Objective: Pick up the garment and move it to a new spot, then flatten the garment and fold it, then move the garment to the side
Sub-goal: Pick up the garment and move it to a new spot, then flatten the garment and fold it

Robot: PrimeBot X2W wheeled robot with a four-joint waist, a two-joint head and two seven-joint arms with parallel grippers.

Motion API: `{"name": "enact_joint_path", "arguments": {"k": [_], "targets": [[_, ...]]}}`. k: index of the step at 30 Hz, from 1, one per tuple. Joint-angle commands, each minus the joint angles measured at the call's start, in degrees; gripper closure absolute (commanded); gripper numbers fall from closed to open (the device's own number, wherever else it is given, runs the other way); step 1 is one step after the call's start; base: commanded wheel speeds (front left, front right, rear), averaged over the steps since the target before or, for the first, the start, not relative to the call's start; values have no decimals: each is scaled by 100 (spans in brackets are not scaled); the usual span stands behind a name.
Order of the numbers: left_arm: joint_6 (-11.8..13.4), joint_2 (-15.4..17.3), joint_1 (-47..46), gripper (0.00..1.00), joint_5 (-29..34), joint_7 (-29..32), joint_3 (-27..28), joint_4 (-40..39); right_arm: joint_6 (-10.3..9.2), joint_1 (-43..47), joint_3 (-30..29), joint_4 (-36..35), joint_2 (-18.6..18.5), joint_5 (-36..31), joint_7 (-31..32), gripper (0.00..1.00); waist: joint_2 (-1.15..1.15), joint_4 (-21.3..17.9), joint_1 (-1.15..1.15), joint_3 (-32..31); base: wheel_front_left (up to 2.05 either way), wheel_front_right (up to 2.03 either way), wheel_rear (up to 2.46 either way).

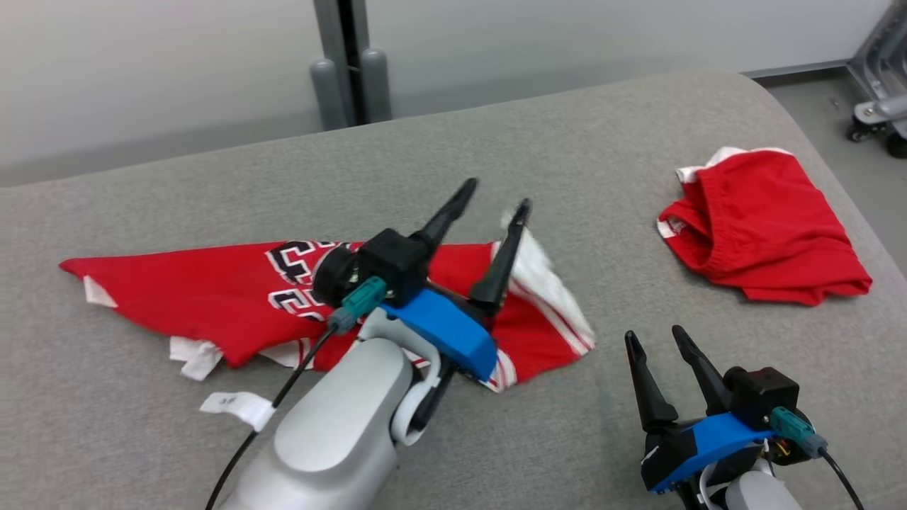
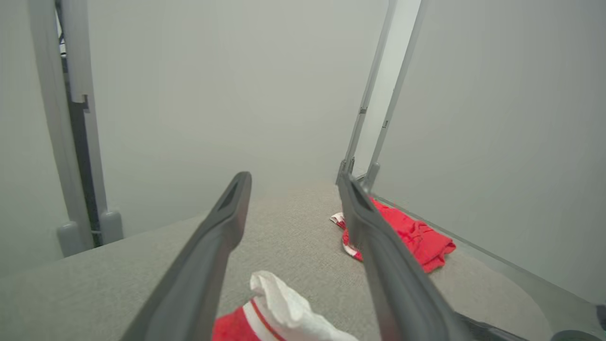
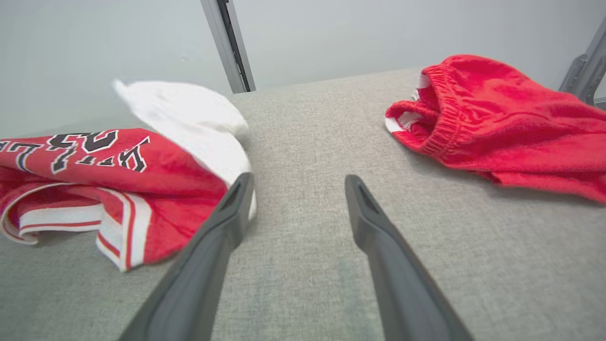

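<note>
Red jersey [image 1: 212, 297] lies crumpled on worktop [image 1: 567, 134]. Left gripper [image 1: 496, 197] above its right end, fingers spread, nothing pinched. Right gripper [image 1: 653, 336] spread, empty, near jersey. Red shorts [image 1: 765, 227] well apart, at right.

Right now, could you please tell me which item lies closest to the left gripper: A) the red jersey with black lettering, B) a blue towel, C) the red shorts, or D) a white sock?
A: in the head view the open left gripper stands over the red jersey, while the red shorts lie apart, farther to the right on the grey table.
</note>
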Motion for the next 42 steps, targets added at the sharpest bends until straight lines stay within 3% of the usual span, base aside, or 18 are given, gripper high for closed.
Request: {"name": "enact_joint_path", "arguments": {"k": [1, 11, 25, 35, 42], "targets": [[104, 16, 170, 0, 163, -24, 206, 30, 0, 76, -21, -8, -17, -1, -2, 0, 0, 95, 1, -20, 0, 0, 0], [317, 329, 1778, 0, 1034, -21, 1983, -301, 0, 261, -125, 43, -19, -96, -2, 0, 0, 640, 1, -460, 0, 0, 0], [26, 99, 3900, 0, 2002, -23, 3912, -860, 0, 742, -330, 188, -19, -229, -2, 0, 0, 1115, 1, -991, 0, 0, 0], [-202, 12, 4430, 0, 2358, -23, 4267, -611, 0, 879, -341, 287, -19, -274, -2, 0, 0, 1224, 1, -1075, 0, 0, 0], [-245, 7, 4232, 0, 2214, -22, 4056, -581, 0, 725, -491, 403, -19, -291, -2, 0, 0, 1326, 1, -951, 0, 0, 0]]}}
